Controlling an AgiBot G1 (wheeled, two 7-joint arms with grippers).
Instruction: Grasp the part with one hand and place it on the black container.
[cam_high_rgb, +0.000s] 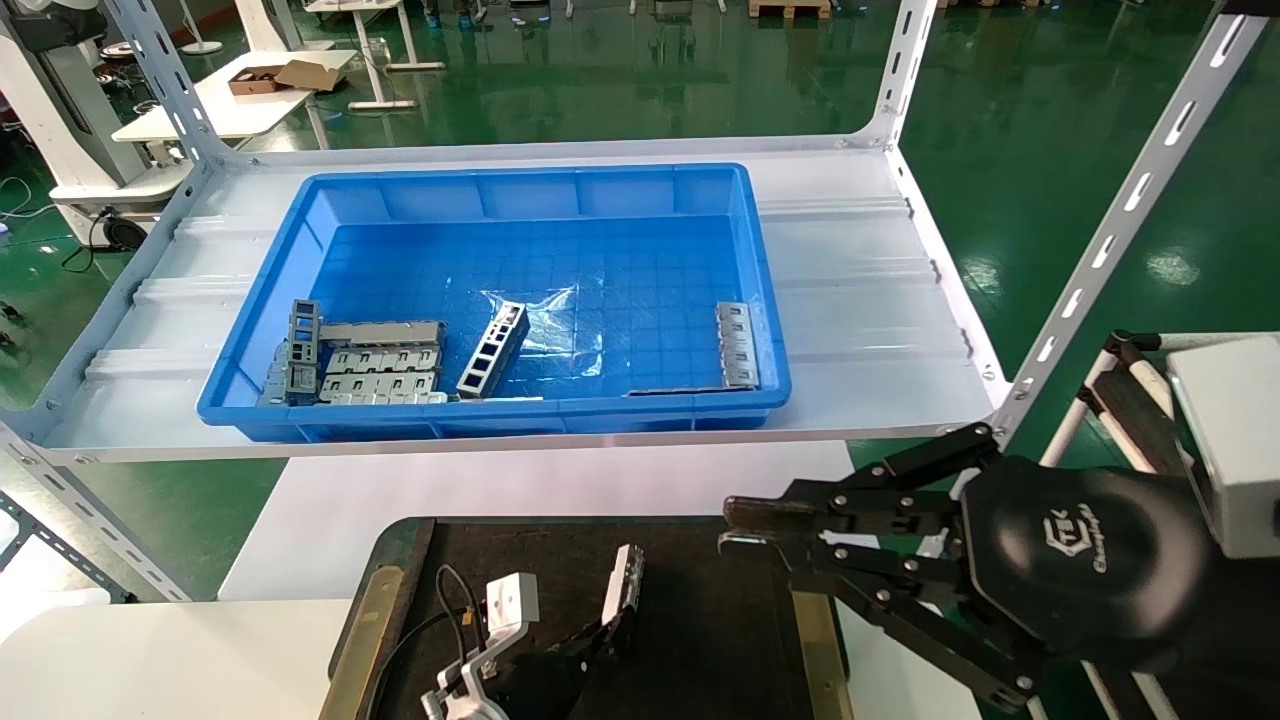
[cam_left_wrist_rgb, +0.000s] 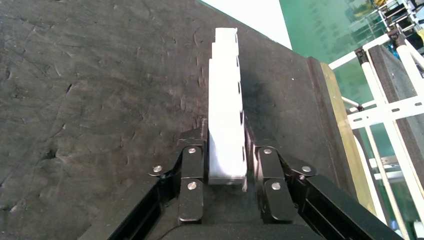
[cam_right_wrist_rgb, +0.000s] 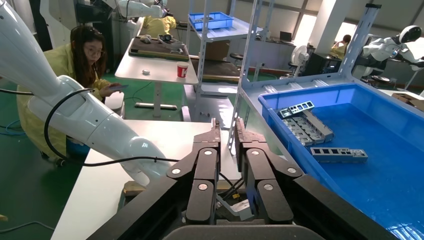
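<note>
Silver part (cam_left_wrist_rgb: 226, 107) clamped in left tool (cam_left_wrist_rgb: 226, 165)

The left gripper (cam_left_wrist_rgb: 226, 150) sits low at the near edge of the head view, its black fingers (cam_left_wrist_rgb: 192, 170) pointing forward and closed on either side of the part (cam_left_wrist_rgb: 226, 125), which stands out lengthwise beyond the fingertips. The left arm's white wrist shows just behind it, with a black cable looping alongside. The right gripper (cam_high_rgb: 745, 528) hangs off to the right, higher than the left one, pointing leftward with its two fingers drawn close together and nothing between them.
</note>
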